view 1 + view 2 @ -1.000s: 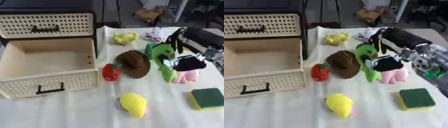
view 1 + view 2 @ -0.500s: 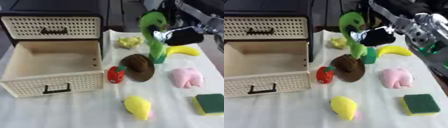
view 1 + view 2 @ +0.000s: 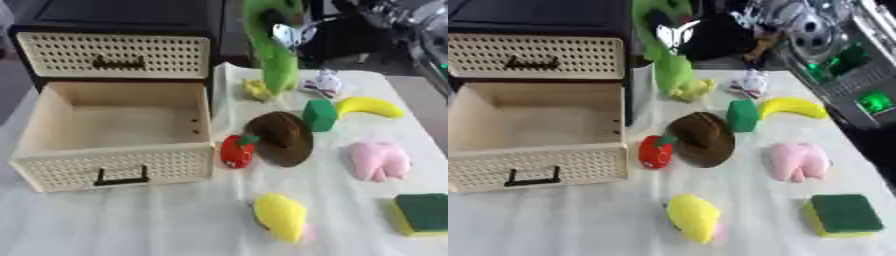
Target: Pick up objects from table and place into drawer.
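My right hand (image 3: 337, 37) is high at the top centre, shut on a long green plush toy (image 3: 276, 55) that dangles in the air above the table's far side, right of the cabinet. The open cream drawer (image 3: 114, 167) sits at the left with nothing visible inside. On the white cloth lie a brown hat-like toy (image 3: 282, 137), a red strawberry toy (image 3: 236, 151), a green block (image 3: 320, 115), a banana (image 3: 372, 106), a pink plush (image 3: 379, 161), a yellow plush (image 3: 280, 216), a small yellow toy (image 3: 256, 89) and a white-pink toy (image 3: 325, 81). My left hand is out of view.
The dark cabinet's upper cream drawer (image 3: 118, 56) is closed behind the open one. A green and yellow sponge (image 3: 424, 214) lies at the front right. Robot arm parts with green lights (image 3: 850, 65) fill the upper right.
My right hand has lifted the green plush from the table's right side and carried it up and leftward. The camera view has also shifted.
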Action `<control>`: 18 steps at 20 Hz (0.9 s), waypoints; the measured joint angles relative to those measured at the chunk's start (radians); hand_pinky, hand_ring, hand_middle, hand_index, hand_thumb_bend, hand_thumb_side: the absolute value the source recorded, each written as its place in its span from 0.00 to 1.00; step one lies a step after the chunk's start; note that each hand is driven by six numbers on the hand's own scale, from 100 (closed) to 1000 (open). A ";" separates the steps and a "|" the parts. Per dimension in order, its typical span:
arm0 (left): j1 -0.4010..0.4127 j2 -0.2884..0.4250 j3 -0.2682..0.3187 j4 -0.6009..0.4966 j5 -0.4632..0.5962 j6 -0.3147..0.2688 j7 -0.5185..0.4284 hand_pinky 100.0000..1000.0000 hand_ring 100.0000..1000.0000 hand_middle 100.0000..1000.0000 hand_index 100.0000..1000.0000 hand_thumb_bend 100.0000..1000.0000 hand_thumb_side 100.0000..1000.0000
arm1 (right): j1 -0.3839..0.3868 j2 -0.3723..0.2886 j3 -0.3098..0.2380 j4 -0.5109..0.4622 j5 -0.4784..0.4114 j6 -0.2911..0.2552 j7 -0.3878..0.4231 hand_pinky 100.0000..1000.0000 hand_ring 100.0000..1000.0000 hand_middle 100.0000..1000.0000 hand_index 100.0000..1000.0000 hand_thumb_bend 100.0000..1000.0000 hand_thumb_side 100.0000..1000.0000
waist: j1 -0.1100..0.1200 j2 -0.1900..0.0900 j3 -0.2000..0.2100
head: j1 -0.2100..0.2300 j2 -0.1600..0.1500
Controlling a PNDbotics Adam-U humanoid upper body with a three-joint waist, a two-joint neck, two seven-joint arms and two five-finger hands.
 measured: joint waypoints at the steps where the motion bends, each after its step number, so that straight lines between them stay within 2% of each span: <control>1: 0.000 0.000 0.000 0.000 0.000 0.001 0.000 0.44 0.50 0.49 0.71 0.00 1.00 | -0.018 0.021 0.006 0.013 0.006 0.002 0.003 0.00 0.34 0.35 0.55 0.09 0.36 | -0.001 0.000 0.003 | -0.003 0.000; 5: -0.005 -0.006 0.000 0.000 0.001 0.001 -0.001 0.44 0.50 0.49 0.70 0.00 1.00 | -0.068 0.105 0.038 0.102 0.046 -0.002 0.003 0.00 0.33 0.34 0.55 0.09 0.37 | -0.006 0.001 0.025 | -0.016 -0.004; 7: -0.010 -0.009 0.000 0.000 0.001 0.001 -0.001 0.44 0.47 0.49 0.70 0.00 1.00 | -0.082 0.140 0.054 0.164 0.070 -0.012 -0.005 0.00 0.33 0.34 0.55 0.10 0.37 | -0.008 0.007 0.037 | -0.025 -0.010; 14: -0.019 -0.018 0.000 0.000 0.004 0.001 -0.001 0.44 0.46 0.48 0.70 0.00 1.00 | -0.111 0.236 0.068 0.371 0.114 -0.056 -0.094 0.00 0.32 0.32 0.54 0.14 0.40 | -0.016 0.024 0.065 | -0.041 -0.019; 16: -0.020 -0.018 -0.001 0.000 0.005 0.001 -0.002 0.44 0.46 0.48 0.70 0.00 1.00 | -0.119 0.256 0.068 0.413 0.114 -0.069 -0.121 0.00 0.32 0.32 0.54 0.16 0.41 | -0.017 0.026 0.067 | -0.042 -0.022; 18: -0.021 -0.018 -0.001 0.000 0.005 0.000 -0.002 0.44 0.46 0.48 0.70 0.00 1.00 | -0.124 0.273 0.068 0.454 0.116 -0.084 -0.147 0.01 0.34 0.34 0.56 0.23 0.44 | -0.017 0.028 0.073 | -0.043 -0.025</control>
